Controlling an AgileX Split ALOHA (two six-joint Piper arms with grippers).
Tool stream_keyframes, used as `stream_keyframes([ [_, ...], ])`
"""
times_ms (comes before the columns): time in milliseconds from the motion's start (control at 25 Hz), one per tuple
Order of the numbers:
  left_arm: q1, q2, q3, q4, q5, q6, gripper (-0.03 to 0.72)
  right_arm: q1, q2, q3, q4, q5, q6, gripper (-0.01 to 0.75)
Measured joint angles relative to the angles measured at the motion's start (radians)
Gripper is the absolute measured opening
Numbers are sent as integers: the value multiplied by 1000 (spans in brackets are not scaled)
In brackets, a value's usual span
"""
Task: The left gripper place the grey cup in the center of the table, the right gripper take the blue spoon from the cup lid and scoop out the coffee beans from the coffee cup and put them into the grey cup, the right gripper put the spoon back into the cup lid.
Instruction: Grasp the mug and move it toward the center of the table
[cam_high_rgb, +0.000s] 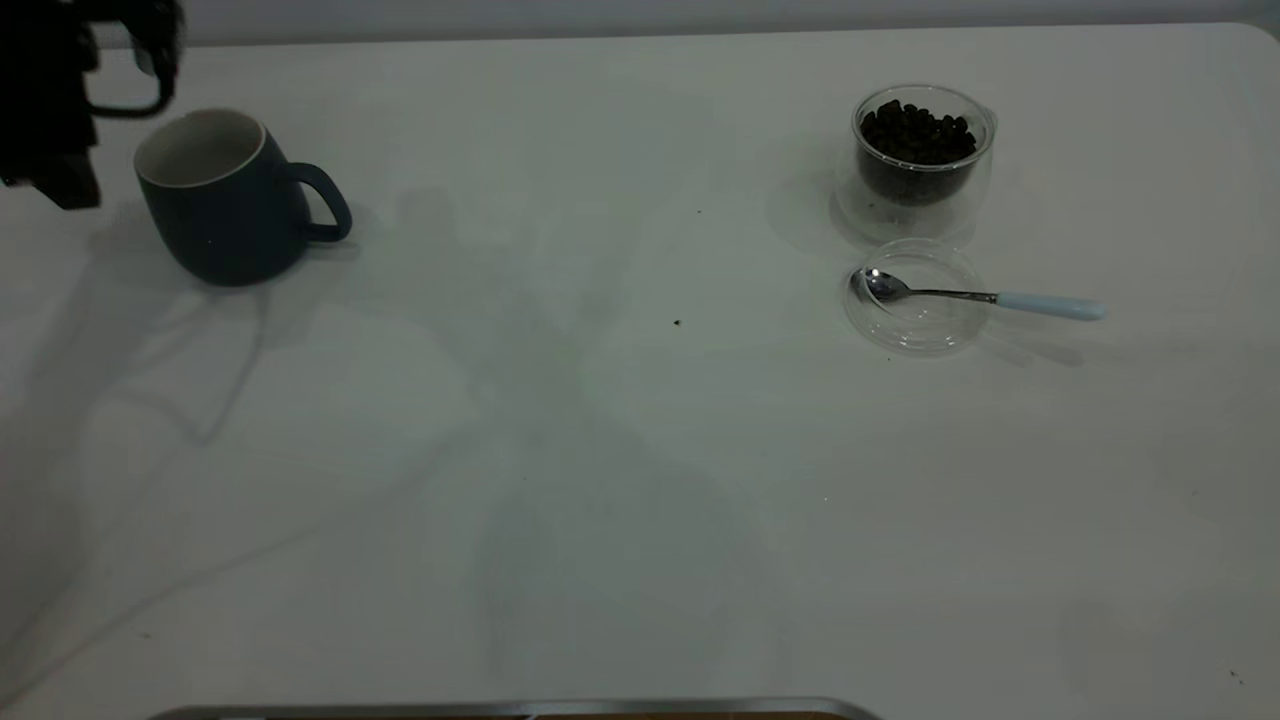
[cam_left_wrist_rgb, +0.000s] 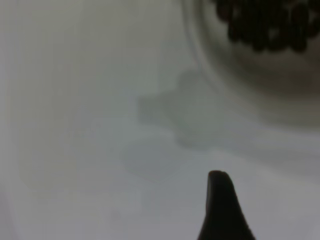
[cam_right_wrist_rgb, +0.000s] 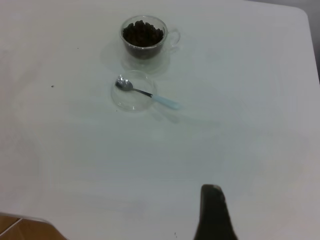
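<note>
Exterior view shows nothing done yet: the grey cup (cam_high_rgb: 225, 195) stands upright at the far left of the table (cam_high_rgb: 600, 480), handle toward the centre, my left claw (cam_high_rgb: 60, 110) just beside it; whether that claw is released or clenched I cannot tell. The blue spoon (cam_high_rgb: 975, 295) lies flat, bowl in the cup lid (cam_high_rgb: 915, 300), handle pointing outward to the right. Coffee beans (cam_high_rgb: 915, 135) fill the coffee cup (cam_high_rgb: 922, 150). My right claw (cam_right_wrist_rgb: 215, 215) hangs well apart, its grip unreadable.
</note>
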Motion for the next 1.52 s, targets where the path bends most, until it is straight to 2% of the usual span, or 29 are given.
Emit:
stream_keyframes([
  [360, -65, 53, -1, 10, -105, 88, 548, 0, 0, 0, 0, -1, 0, 561],
  [760, -217, 66, -1, 8, -156, 78, 548, 0, 0, 0, 0, -1, 0, 561],
  [1280, -432, 67, -1, 5, -264, -38, 548, 0, 0, 0, 0, -1, 0, 561],
  [1520, -460, 35, -1, 4, -248, -163, 548, 0, 0, 0, 0, -1, 0, 561],
])
